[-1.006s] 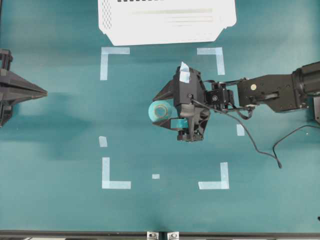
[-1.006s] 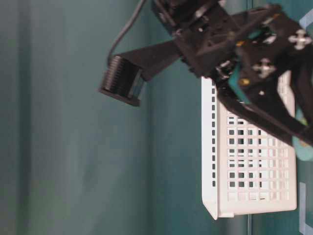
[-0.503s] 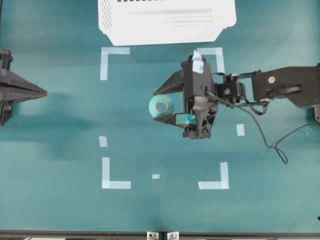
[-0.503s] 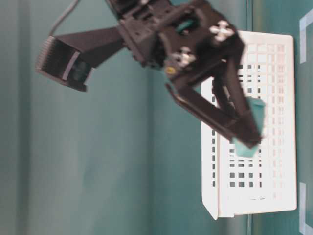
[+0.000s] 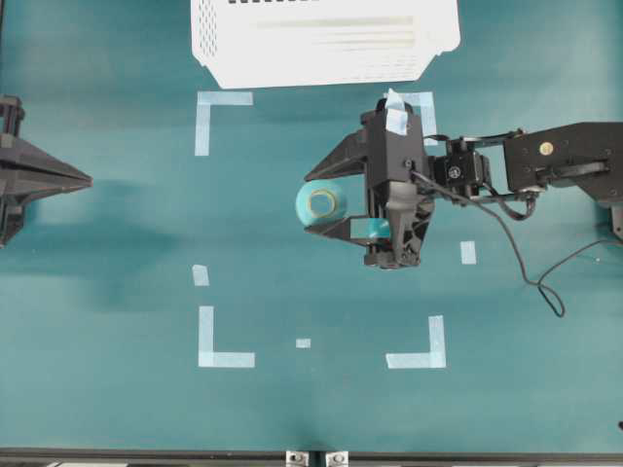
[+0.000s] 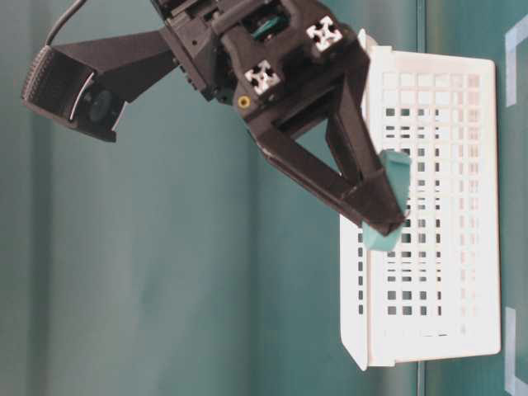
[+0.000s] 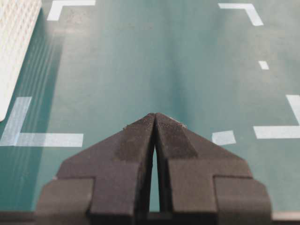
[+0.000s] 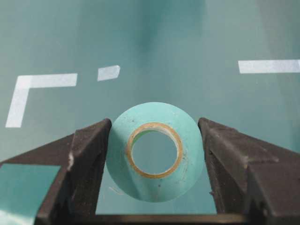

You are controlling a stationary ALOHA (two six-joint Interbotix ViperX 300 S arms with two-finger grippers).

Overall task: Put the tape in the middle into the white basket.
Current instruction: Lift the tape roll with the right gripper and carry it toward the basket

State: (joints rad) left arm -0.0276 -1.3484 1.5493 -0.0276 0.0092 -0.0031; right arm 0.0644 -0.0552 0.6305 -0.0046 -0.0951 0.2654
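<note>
Right gripper (image 5: pixel 329 205) is clamping the tape (image 5: pixel 320 203), one finger on each side of the roll; the right wrist view is showing it pinched flat-face-on, tan core visible, tabletop (image 5: pixel 117 243) well below it. A second ago the roll was sitting lower in the overhead frame with the gripper down around it; now the whole hand is sitting up and to the right, and in the table-level view the tape (image 6: pixel 388 202) is hanging clear of the surface at the fingertips, in front of the basket wall. So the lift is happening and the grip is holding through it: no slipping showing between the three overhead frames.

Tape is at centre of the overhead frame, inside the corner marks, in the air. Basket (image 5: pixel 326 66) is at top centre, well apart from it.

Left gripper (image 7: pixel 154 123) is parked at the left edge, fingers pressed together, nothing in it, not moving.

My read: pick is done, transport is starting. Remaining: carrying up-frame over the basket rim, then releasing. Main risk looks like clearing the near wall with enough height; the roll is held by its curved edge, so a knock could twist it out.
</note>
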